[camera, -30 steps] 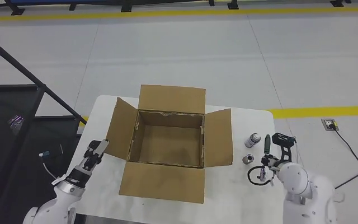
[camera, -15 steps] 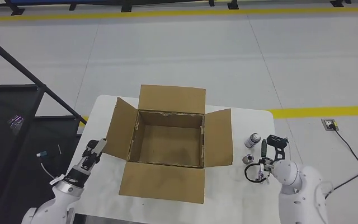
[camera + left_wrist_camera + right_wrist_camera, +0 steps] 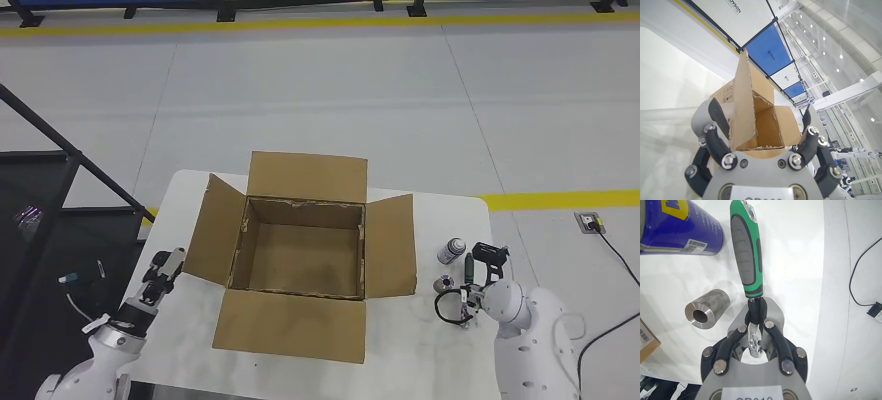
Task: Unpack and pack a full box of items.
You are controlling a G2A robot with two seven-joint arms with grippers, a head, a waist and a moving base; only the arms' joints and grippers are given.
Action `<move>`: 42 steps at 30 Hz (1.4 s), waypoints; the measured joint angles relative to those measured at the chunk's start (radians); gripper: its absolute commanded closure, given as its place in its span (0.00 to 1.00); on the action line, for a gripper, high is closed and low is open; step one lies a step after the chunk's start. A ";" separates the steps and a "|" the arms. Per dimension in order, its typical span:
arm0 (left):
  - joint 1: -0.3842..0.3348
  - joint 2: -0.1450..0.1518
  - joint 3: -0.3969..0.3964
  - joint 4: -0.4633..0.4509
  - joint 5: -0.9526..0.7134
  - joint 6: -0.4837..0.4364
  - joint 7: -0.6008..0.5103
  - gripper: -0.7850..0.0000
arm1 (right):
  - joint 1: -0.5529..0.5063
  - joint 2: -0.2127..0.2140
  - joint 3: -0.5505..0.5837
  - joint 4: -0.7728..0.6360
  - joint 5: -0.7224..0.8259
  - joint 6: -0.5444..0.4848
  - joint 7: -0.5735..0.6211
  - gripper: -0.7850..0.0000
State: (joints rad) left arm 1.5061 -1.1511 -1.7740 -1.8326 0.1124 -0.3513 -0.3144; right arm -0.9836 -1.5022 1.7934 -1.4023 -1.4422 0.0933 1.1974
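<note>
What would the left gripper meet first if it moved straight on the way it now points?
Probably the side flap of the box: its raised edge lies ahead, in line with the gap between the open fingers of the left gripper. Depth is hard to judge.

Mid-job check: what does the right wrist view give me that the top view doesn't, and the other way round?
Right wrist view: the right hand shut on the ratchet at its metal neck, and the bore through the metal cylinder. Top view: the open box with four flaps spread, and the left hand beside its left flap. Both: ratchet, metal cylinder and spray can, grouped to the right of the box.
</note>
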 measured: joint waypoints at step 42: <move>0.030 0.002 -0.050 -0.012 -0.035 -0.014 0.032 0.00 | -0.011 0.042 -0.193 -0.362 0.601 -0.267 -0.033 0.00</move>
State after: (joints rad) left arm 1.5356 -1.1491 -1.8243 -1.8445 0.0771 -0.3649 -0.2826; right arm -0.9944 -1.4601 1.6009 -1.7644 -0.8411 -0.1734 1.1645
